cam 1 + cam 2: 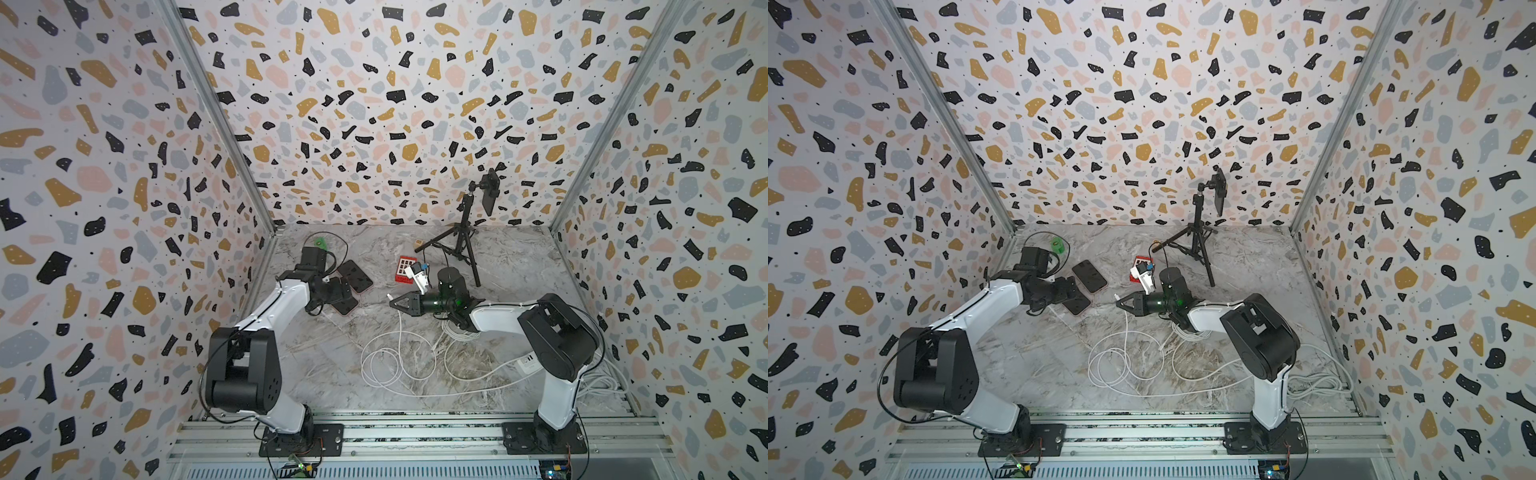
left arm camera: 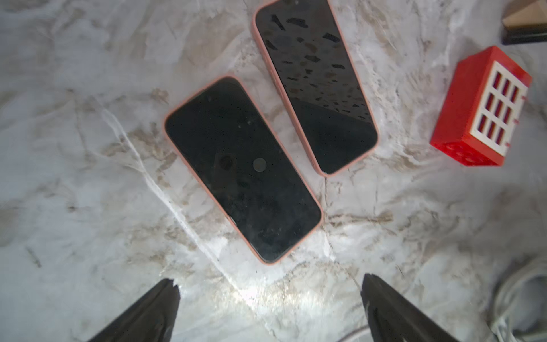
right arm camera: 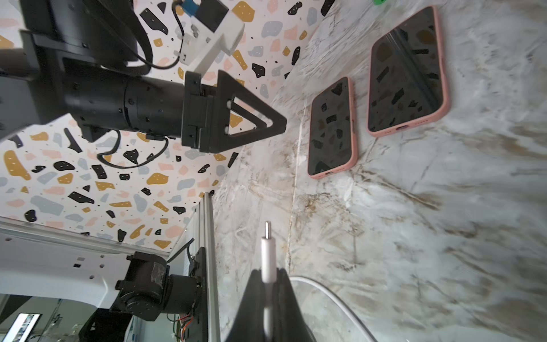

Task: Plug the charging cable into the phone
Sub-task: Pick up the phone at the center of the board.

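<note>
1. Nearest me, one white charging cable (image 3: 268, 254) lies in loose loops on the counter (image 1: 324, 374).
2. My right hand (image 3: 268, 275) is pinched tight on that cable's plug. The metal tip is bare and touches nothing.
3. My left hand (image 2: 270, 281) is spread wide with nothing in it, hovering just by the nearer phone (image 2: 242, 168).
4. I count two phones in pink cases, face up, side by side and not touching. The farther phone (image 2: 315, 86) lies just beyond the first.
5. One red block (image 2: 467, 112) with a white grid sits near them.
6. Farthest back stands one tripod (image 1: 461, 237), carrying one mounted phone (image 1: 491, 195).
</note>
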